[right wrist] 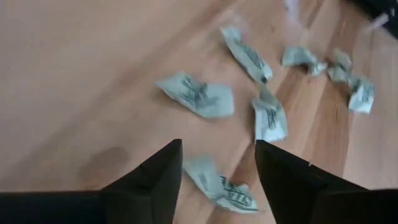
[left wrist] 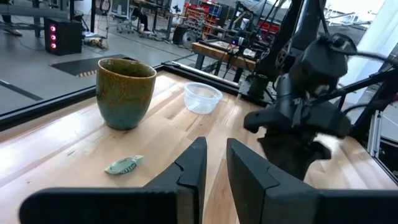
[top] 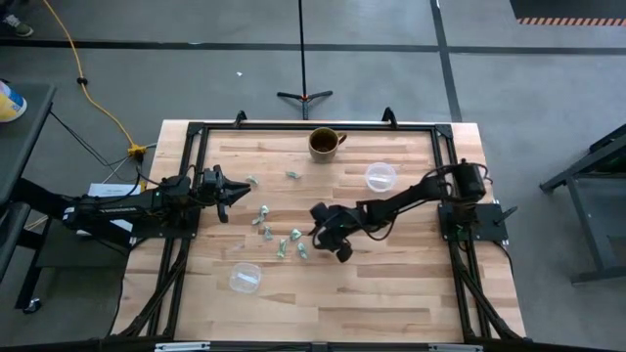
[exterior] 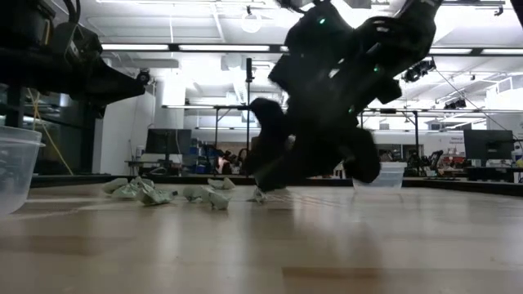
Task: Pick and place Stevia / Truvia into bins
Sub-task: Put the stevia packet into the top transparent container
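Observation:
Several small pale green and white packets lie scattered flat on the wooden table between the arms. My right gripper hangs low over the right end of the scatter, open. One crumpled packet lies on the wood between its two fingers, and others lie just beyond. One clear cup stands toward the far right, the other toward the near left. My left gripper waits above the table's left side with a narrow gap between its fingers. A single packet lies ahead of it.
A brown-green mug stands at the middle of the table's far edge. A black frame rims the table. In the low view the near cup is at the left and packets lie mid-table. Bare wood spans the near right.

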Robot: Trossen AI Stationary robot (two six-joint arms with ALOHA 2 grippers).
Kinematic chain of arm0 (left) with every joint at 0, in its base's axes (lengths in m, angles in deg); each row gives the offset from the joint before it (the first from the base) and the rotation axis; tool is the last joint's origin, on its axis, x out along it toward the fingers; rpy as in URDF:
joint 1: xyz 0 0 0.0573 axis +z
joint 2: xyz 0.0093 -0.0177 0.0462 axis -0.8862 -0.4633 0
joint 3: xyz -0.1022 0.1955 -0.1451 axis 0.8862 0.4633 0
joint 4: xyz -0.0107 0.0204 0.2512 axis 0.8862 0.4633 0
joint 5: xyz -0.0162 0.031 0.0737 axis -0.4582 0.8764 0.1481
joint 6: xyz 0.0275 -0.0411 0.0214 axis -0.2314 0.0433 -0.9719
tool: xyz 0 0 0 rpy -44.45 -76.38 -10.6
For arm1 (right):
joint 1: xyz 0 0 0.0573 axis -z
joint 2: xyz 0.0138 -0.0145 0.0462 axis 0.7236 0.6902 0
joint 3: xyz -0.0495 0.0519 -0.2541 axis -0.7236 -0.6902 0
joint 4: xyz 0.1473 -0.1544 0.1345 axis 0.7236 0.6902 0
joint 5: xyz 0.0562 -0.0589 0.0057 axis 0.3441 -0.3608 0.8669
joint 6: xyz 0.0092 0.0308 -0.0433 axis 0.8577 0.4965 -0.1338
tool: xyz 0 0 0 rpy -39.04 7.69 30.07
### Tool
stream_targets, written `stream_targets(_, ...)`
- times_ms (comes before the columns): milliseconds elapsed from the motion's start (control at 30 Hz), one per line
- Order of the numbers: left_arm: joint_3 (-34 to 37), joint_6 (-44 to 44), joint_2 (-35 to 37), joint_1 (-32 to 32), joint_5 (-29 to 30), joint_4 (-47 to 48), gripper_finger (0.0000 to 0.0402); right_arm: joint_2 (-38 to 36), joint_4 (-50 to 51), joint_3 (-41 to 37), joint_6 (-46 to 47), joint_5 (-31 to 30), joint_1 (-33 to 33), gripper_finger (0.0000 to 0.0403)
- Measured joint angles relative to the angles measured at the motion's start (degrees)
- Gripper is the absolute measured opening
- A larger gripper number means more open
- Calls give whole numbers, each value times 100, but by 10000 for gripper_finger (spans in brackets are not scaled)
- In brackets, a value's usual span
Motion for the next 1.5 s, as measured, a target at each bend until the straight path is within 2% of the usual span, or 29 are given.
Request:
stream_targets(267,0,-7,-2,0,-4,1,99,108,470,229,0,-117,2,209)
stream_targets(833,0,-9,0,0,-6,1,99,84,1010,236,40,-1,298,151)
stream_targets(1067,-1,-9,-1,0,-4,1,99,79,1101,236,327,-194,298,155)
stream_targets(1200,-1,-9,-2,0,-4,1,99,79,1118,236,513,-76,304,153)
stream_targets(1500,-1,-9,-2,0,-5,1,99,79,1278,236,527,-9,302,87)
